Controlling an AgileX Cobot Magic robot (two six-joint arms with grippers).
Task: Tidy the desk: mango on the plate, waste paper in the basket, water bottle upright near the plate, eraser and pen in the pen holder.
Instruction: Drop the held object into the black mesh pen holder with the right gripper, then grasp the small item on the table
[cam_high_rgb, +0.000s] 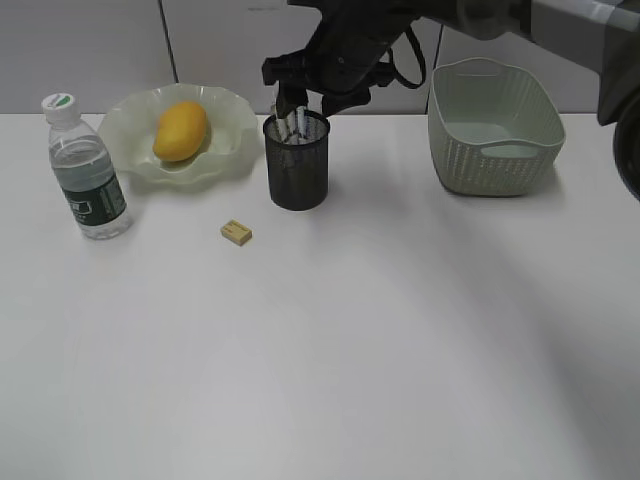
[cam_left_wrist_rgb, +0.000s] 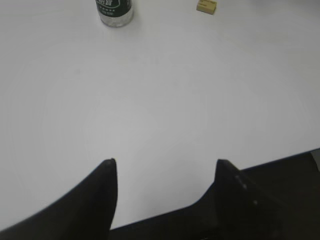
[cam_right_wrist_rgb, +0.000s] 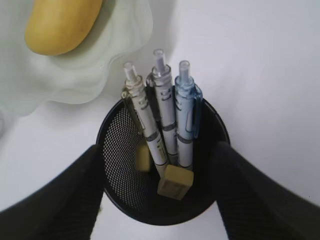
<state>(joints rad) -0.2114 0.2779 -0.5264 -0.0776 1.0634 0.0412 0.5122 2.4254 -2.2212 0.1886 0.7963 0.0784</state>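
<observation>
White tabletop (cam_high_rgb: 350, 350): bottle (cam_high_rgb: 87, 170) upright at left, wavy plate (cam_high_rgb: 125, 140) upper left, mesh cup (cam_high_rgb: 296, 165) centre, small eraser (cam_high_rgb: 236, 233) just below, basket (cam_high_rgb: 495, 125) upper right.

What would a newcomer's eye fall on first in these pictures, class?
Probably the right gripper, open right above the black pen holder at the back centre of the desk; three pens and two erasers sit inside it. Next, the yellow mango on the green plate at the back left, with the upright water bottle beside it.
</observation>
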